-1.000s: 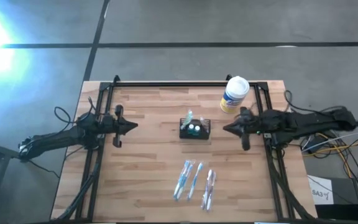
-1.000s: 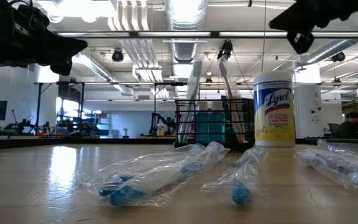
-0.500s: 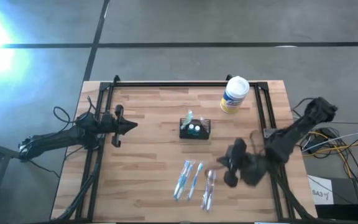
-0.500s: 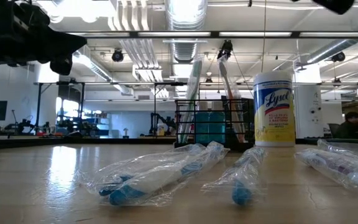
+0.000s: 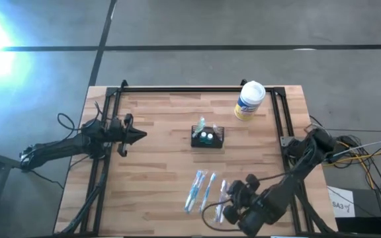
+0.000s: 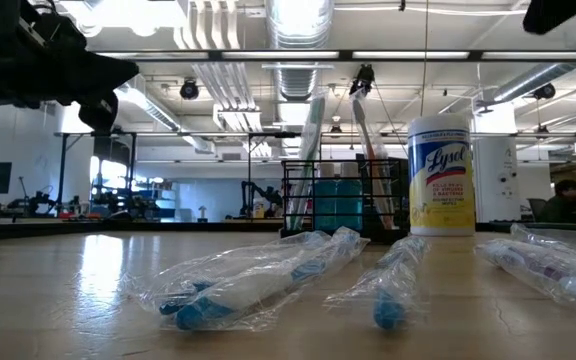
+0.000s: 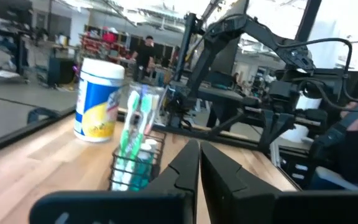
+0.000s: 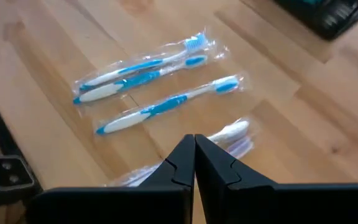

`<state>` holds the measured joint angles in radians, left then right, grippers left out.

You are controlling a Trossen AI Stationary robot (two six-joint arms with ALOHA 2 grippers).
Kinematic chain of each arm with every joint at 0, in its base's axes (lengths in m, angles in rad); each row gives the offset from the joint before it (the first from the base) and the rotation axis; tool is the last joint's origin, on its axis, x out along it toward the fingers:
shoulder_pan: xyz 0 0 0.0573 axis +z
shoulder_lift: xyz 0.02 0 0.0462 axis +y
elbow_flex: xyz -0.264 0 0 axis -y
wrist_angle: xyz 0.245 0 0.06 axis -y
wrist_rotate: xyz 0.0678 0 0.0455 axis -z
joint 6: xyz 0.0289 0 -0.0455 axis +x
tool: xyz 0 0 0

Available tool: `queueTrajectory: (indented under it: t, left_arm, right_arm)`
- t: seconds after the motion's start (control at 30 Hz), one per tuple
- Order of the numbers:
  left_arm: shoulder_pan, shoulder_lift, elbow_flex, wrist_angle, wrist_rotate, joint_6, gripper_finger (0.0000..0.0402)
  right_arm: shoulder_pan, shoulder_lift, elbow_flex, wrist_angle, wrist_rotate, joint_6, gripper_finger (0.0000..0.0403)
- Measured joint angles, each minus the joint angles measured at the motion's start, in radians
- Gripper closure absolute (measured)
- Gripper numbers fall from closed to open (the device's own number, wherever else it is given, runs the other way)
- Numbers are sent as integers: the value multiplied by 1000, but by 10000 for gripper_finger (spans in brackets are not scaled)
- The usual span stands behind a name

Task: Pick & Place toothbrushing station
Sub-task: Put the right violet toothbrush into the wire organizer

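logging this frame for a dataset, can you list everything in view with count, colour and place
toothbrushing station: one, black wire mesh, table centre, holding toothbrushes and teal items
wrapped toothbrushes: three clear packets, two blue and white, one purple and white, near edge
canister: one, white with yellow label, far right corner
table: one, light wood
person: one, dark clothes, room beyond
left gripper: shut, hovering left of the station
right gripper: shut, above the packets

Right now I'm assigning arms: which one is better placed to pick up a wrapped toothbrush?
Right. The right gripper hangs, fingers shut, over the wrapped toothbrushes; the left gripper waits at the table's left side, left of the black caddy.
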<state>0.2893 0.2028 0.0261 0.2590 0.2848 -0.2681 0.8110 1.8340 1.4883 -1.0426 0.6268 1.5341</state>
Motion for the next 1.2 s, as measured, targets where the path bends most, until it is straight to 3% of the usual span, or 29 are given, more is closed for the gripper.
queueTrajectory:
  t: [0.17,0.4,0.7,1.2]
  left_arm:
    - [0,0,0,-28,50,-2,386]
    - [-1,0,1,-45,77,5,385]
    - [-1,0,2,-93,83,40,390]
    - [-1,1,2,-120,85,63,392]
  right_arm:
    - [-16,57,17,-2,-75,153,370]
    - [-36,128,12,-22,-261,274,288]
    - [-74,205,11,-20,-295,376,199]
    - [-109,297,8,-23,-345,335,188]
